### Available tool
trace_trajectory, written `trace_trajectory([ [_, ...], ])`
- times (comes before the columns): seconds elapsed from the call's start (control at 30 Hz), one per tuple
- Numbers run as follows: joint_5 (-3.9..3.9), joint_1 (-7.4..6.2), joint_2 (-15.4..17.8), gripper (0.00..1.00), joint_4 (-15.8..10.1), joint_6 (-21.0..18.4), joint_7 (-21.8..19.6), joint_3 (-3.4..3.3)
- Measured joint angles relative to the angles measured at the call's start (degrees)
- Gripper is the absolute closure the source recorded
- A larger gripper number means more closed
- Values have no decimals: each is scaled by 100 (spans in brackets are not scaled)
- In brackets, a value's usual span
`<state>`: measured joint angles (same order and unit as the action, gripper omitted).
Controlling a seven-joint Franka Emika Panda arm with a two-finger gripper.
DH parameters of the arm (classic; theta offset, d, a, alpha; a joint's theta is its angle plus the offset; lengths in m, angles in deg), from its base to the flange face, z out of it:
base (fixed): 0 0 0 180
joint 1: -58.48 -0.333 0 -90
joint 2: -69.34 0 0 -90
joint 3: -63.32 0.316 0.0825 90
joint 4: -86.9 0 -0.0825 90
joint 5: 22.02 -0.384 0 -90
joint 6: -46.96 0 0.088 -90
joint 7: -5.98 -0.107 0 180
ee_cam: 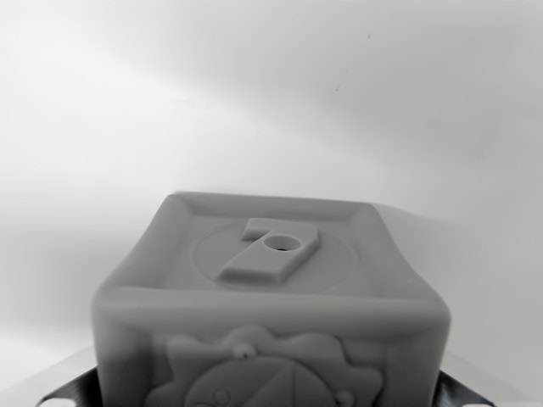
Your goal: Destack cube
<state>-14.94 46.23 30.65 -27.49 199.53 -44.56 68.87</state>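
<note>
Cube: cube (270, 297) fills the lower middle, raised 7 on top, relief figure on its near face.
Worktop: pale worktop (271, 102) behind the cube.
Gripper: dark metal edges beside the cube's lower corners; its grip cannot be told.

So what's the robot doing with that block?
This is the view from the camera on the robot's wrist, very close to a toy cube. Its top has a raised number 7 with a small hole in it, and the side facing us shows a picture in relief. Dark metal parts peek out at the bottom corners, probably the gripper, but whether it is gripping the cube can't be seen. A pale, plain surface lies behind.
</note>
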Motion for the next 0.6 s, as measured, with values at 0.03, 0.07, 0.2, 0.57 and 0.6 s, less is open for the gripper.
trace_trajectory([
  [0.03, 0, -2, -1, 100, 1, 1, 0, -1],
  [0.07, 0, -2, -2, 100, 1, 1, 0, -2],
  [0.2, 0, -4, -2, 0, 2, 3, 0, -3],
  [0.57, 0, -4, -20, 0, 7, 12, 0, -5],
  [0.6, 0, -4, -22, 0, 7, 13, 0, -5],
])
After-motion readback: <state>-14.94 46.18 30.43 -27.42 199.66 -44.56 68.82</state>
